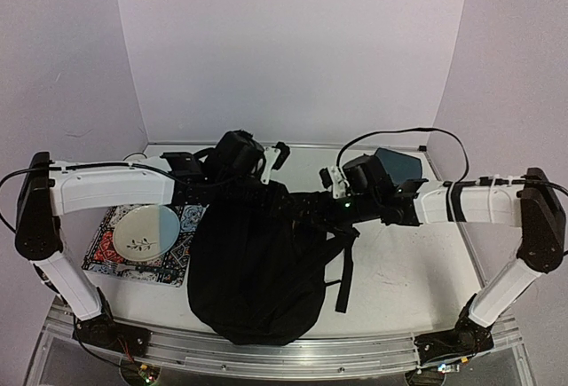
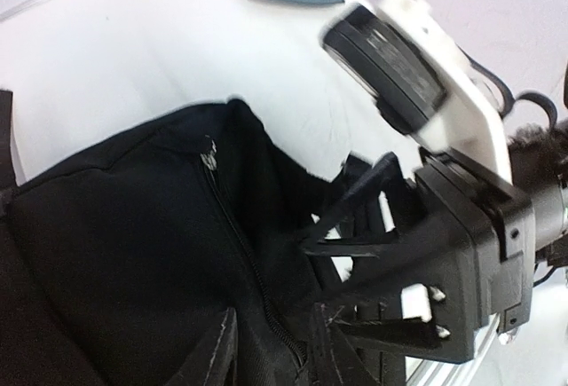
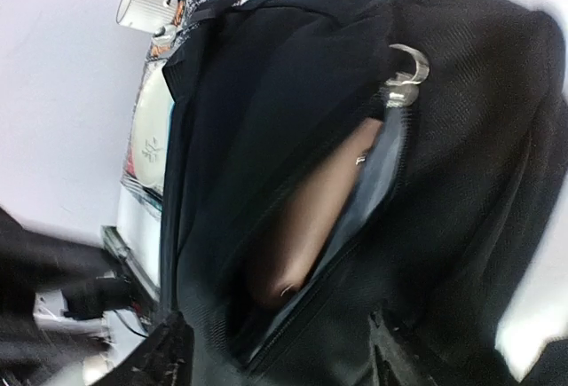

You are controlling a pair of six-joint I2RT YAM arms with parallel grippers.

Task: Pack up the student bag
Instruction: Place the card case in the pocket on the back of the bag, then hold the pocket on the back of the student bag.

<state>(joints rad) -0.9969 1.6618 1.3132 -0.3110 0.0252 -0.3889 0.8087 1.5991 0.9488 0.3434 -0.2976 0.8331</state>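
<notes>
Lying where: large black soft fabric backpack (image 1: 257,271) spread on the white counter (image 1: 408,262), its top end under both tools and its bulk reaching back toward the arm bases.
Left tool (image 2: 273,350): over the backpack's top; fingers slightly apart, with black fabric and a zip line running between them.
Right tool (image 3: 280,364): fingers well apart, clasping nothing, hanging just before an unzipped pocket.
Tool spacing: the two tools are close beside each other at the backpack's top.
Pocket: grey lining shows; silver metal zip pull (image 3: 404,75) sits at the end far from the right tool.
Inside pocket: smooth brown rounded item (image 3: 302,226), straight ahead of the right tool; what it is I cannot tell.
Left of left tool: pale round plate with a sprig motif (image 1: 146,231) on a patterned red-and-blue mat (image 1: 182,257), the mat just beside the backpack.
Beyond right tool: dark blue-grey rounded tray (image 1: 399,162), apart from the backpack.
Beyond plate: white mug (image 3: 138,4).
</notes>
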